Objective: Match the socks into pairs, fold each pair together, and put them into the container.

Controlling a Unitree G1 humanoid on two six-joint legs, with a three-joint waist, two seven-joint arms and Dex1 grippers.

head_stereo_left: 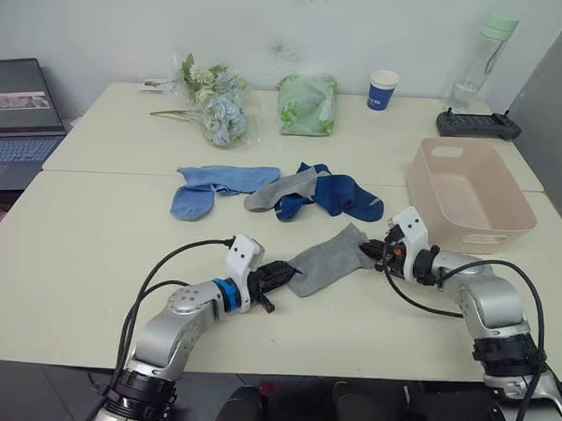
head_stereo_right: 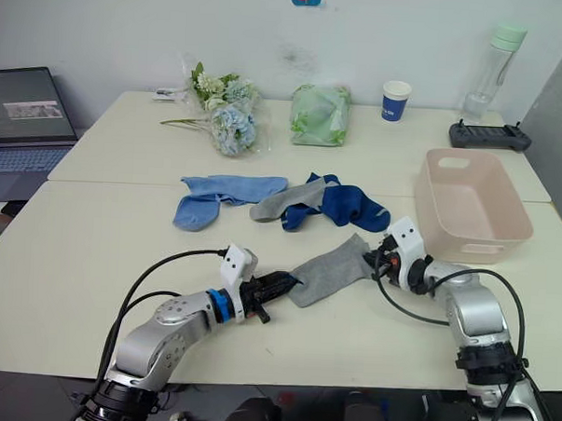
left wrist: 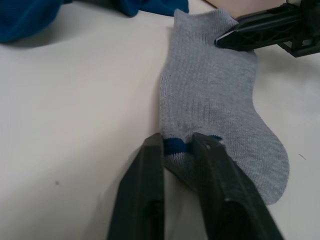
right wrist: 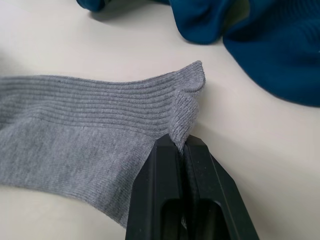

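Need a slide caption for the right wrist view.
Right pincer shut on the ribbed cuff of the grey sock, lying flat on the table beside navy socks.

head stereo: high, forward-down, far | wrists: close, share grey sock (left wrist: 215, 100)

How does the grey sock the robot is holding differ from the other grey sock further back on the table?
The near grey sock lies stretched out flat on bare table, with the left hand closing on the toe end and the cuff pinched by the right hand. The far grey sock is held by nothing and lies among the heap, touching the dark blue socks and a light blue sock. Both are the same short grey kind.
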